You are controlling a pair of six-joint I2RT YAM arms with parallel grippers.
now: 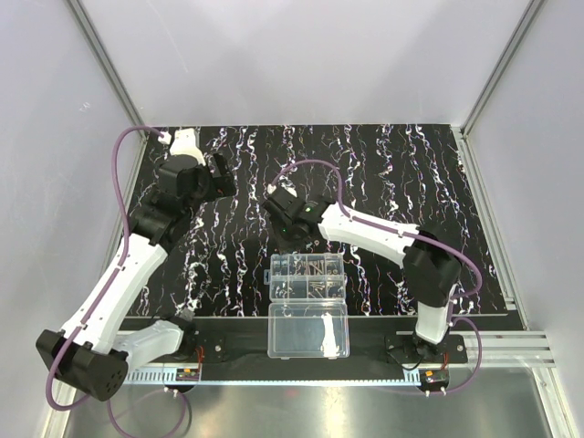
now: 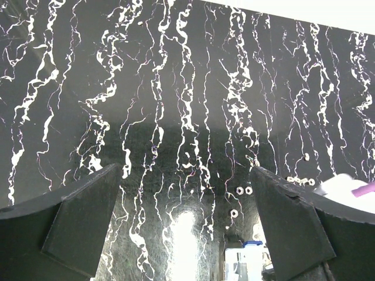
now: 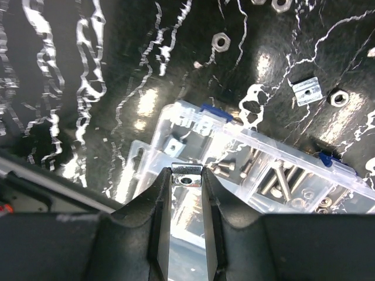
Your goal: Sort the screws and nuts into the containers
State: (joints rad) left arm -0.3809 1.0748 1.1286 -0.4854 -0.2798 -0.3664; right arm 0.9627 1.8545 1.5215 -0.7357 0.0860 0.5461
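My right gripper is shut on a small square silvery nut and holds it just above the far-left corner of the clear organizer box. One compartment holds another square nut, and others hold several screws. Loose nuts lie on the mat beyond the box: a hex nut, a square one and a round one. My left gripper is open and empty over bare mat, with three nuts ahead to its right. In the top view the right gripper is just behind the box, and the left gripper is far left.
The undivided clear lid half lies open toward the arm bases. Blue latches sit on the box's far rim. The black mat with white streaks is bounded by white walls and a rail at the right.
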